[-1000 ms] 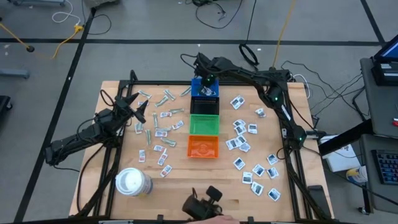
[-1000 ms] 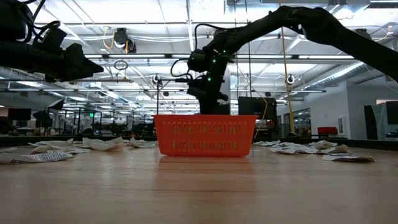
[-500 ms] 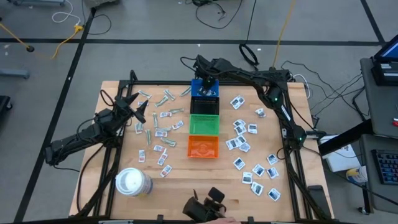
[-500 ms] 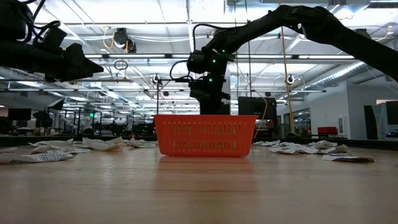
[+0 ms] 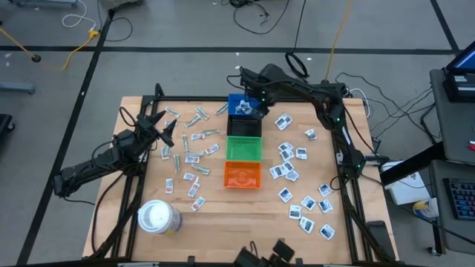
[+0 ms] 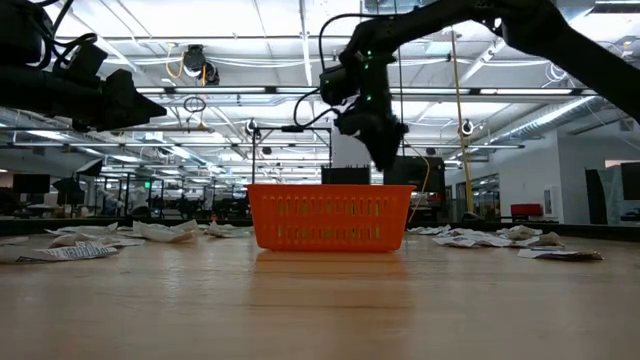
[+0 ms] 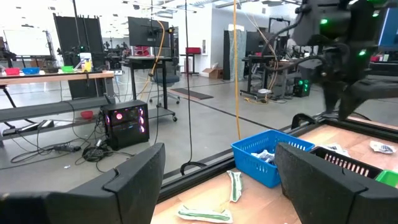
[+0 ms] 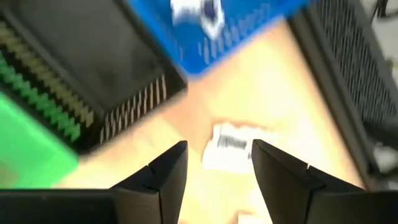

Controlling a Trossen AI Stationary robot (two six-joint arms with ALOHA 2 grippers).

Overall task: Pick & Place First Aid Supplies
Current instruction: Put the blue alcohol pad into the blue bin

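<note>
The right gripper (image 5: pixel 259 108) is hanging empty, fingers parted, beside the blue bin (image 5: pixel 239 102), where a white packet (image 8: pixel 198 10) is lying; this looks like the drop-off step. Next it is probably needing another white packet (image 5: pixel 282 122) from the table's right side. The left gripper (image 5: pixel 165 124) is waiting wide open above the green-grey wrappers (image 5: pixel 197 116).

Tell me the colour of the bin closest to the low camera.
Orange; the orange bin shows best in the low view, also in the high view.

An orange bin (image 6: pixel 330 216) stands mid-table, flat packets (image 6: pixel 95 241) scattered either side, a dark arm (image 6: pixel 372 95) overhead.
</note>
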